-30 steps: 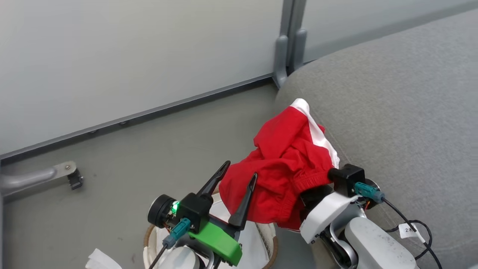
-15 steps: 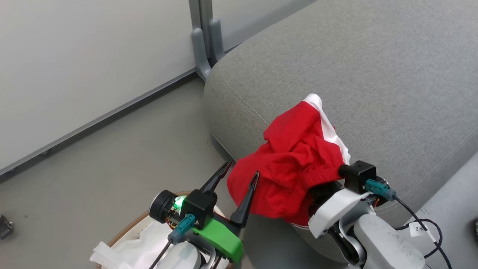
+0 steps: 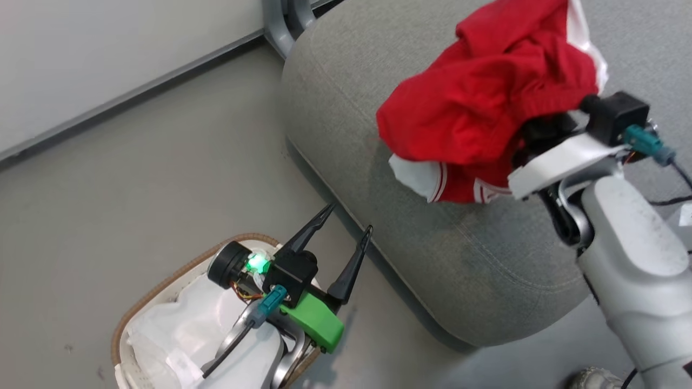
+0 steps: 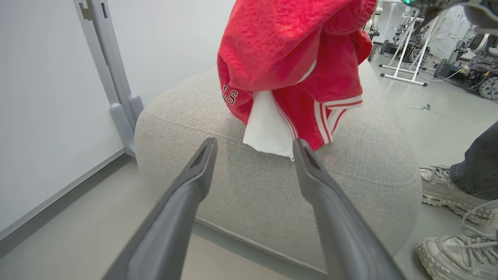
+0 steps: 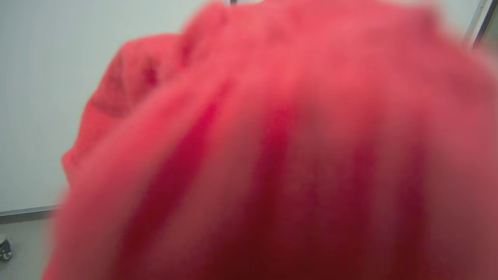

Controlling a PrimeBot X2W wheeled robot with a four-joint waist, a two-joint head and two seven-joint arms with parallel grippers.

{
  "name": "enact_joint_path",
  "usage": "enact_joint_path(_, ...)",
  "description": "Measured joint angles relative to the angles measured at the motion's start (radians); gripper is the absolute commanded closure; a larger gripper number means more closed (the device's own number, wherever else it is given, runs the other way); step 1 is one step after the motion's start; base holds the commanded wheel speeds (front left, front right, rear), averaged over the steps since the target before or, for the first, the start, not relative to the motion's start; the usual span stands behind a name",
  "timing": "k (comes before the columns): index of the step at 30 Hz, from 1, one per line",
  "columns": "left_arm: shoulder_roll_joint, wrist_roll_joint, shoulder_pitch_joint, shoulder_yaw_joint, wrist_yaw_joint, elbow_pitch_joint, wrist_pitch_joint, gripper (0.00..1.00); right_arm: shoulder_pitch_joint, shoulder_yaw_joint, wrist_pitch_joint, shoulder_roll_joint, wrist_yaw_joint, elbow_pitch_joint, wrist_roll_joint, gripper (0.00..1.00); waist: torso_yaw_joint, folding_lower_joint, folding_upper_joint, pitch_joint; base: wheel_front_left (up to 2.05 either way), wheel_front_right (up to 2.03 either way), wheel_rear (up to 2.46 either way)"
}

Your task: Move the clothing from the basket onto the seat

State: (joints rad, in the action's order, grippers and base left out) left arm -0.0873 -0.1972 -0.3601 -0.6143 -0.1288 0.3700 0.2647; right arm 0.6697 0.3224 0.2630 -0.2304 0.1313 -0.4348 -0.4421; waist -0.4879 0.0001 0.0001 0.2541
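Progress check: the clothing (image 3: 486, 102) is out of the basket (image 3: 141, 302) and up in the air over the seat (image 3: 432, 259), so I'd say we're past the halfway mark.

It's bunched over the right end effector (image 3: 540, 132) and hangs off it. The fingers are buried in red fabric, and the right wrist view is a red blur, so I can't tell whether they're pinched on it or it's just draped over them.

From the left wrist view, the clothing (image 4: 288, 58) dangles over the top of the seat (image 4: 272, 202) near its rounded front corner, with a white panel and the striped hem lowest. It looks just clear of the cushion, though I can't say for sure it isn't brushing it.

The left end effector (image 3: 350, 217) is empty, fingers spread wide, low beside the basket and pointing at the seat. As far as I can see past the arm, the basket has just its white liner (image 3: 178, 324) in it.

What's left, I reckon: lower the clothing onto the seat, let go, and back off. A person's shoes (image 4: 455, 186) are right next to the seat too.
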Motion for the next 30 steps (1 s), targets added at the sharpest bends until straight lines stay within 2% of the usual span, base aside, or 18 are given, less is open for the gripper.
enact_joint_path(10,-0.035,0.017,-0.092,-0.029,0.000,-0.011,0.000,0.00,0.247,-0.174,0.000,-0.061,0.000,-0.101,0.035,1.00,0.079,0.0001,0.0000,0.167,0.00,0.00,0.00)
enact_joint_path(18,-0.050,0.030,-0.106,-0.031,0.000,-0.019,0.000,0.00,0.300,-0.316,0.000,-0.097,0.000,-0.184,0.088,1.00,0.159,0.0001,0.0000,0.276,0.00,0.00,0.00)
enact_joint_path(25,-0.053,0.035,-0.109,-0.019,0.000,-0.020,0.000,0.00,0.285,-0.453,0.000,-0.083,0.000,-0.330,0.107,1.00,0.218,0.0001,0.0000,0.345,0.00,0.00,0.00)
enact_joint_path(26,-0.053,0.035,-0.109,-0.015,0.000,-0.019,0.000,0.00,0.275,-0.464,0.000,-0.078,0.000,-0.349,0.115,0.90,0.225,0.0001,0.0000,0.351,0.00,0.00,0.00)
enact_joint_path(27,-0.053,0.035,-0.109,-0.012,0.000,-0.019,0.000,0.00,0.266,-0.479,0.000,-0.072,0.000,-0.360,0.119,0.65,0.230,0.0001,0.0000,0.355,0.00,0.00,0.00)
enact_joint_path(28,-0.053,0.035,-0.109,-0.008,0.000,-0.016,0.000,0.00,0.256,-0.495,0.000,-0.066,0.000,-0.369,0.126,0.18,0.236,0.0001,0.0000,0.359,0.00,0.00,0.00)
enact_joint_path(29,-0.053,0.035,-0.109,-0.006,0.000,-0.014,0.000,0.00,0.246,-0.508,0.000,-0.063,0.000,-0.373,0.135,0.00,0.239,0.0001,0.0000,0.359,0.00,0.00,0.00)
enact_joint_path(30,-0.053,0.036,-0.109,-0.003,0.000,-0.012,0.000,0.00,0.238,-0.521,0.000,-0.056,0.000,-0.377,0.139,0.00,0.240,0.0001,0.0000,0.358,0.00,0.00,0.00)
